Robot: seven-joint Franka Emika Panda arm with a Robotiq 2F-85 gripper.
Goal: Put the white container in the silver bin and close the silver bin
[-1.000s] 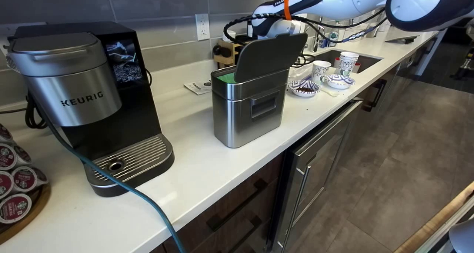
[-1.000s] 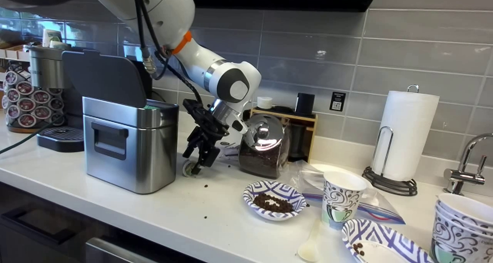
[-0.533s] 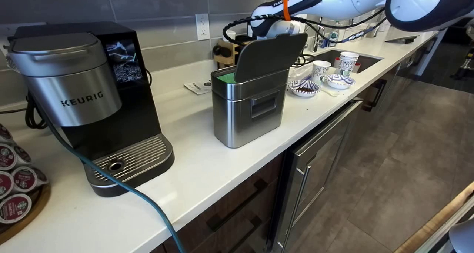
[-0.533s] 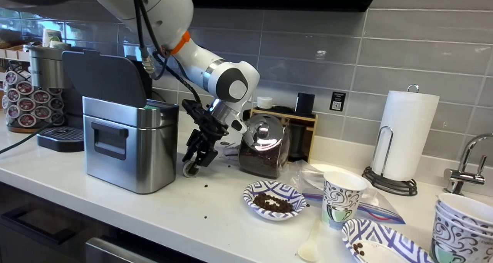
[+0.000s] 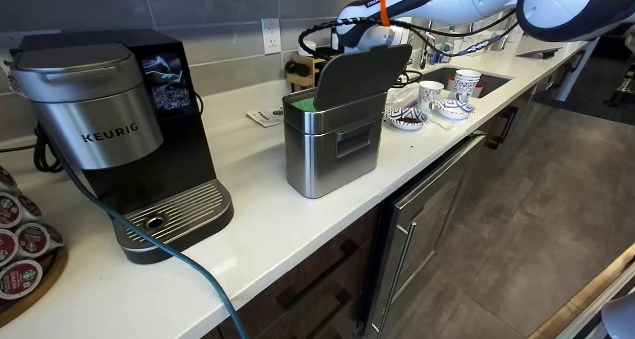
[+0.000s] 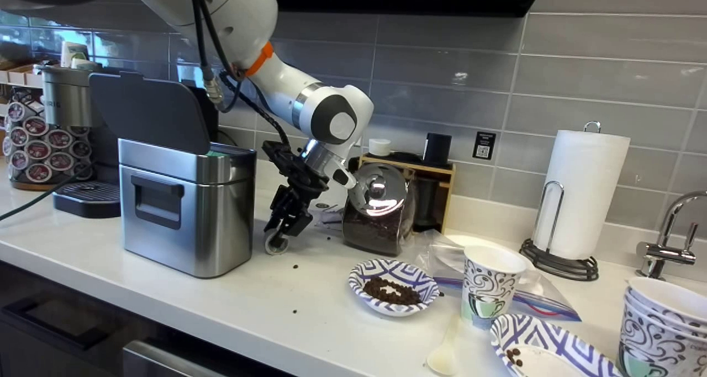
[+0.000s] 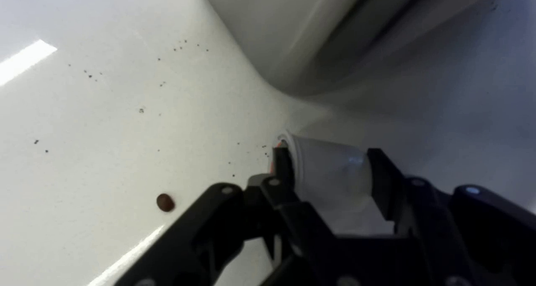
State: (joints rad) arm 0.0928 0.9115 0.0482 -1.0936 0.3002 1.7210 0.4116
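Wrist view: the claw [image 7: 330, 166] pinches the white container [image 7: 331, 159] end to end, one finger [image 7: 284, 164] across its rim, the other against its base.
White container: tipped on its side, just right of the frame's centre; whether it touches the bench [image 7: 104, 160] beneath I cannot tell.
Silver bin [image 6: 193, 231]: left part of the frame in an exterior view, just beside the container; best lift straight up before crossing, or the load may knock its wall.
Lid [image 6: 152, 112]: standing raised in both exterior views; give it room, since a brush could drop it early.
Green lining [image 5: 303, 104]: the target, upper middle in an exterior view; spread the fingers only over it, and low.
Rim: probably a narrow seat, so the container could twist; squeeze firmly and move slowly.
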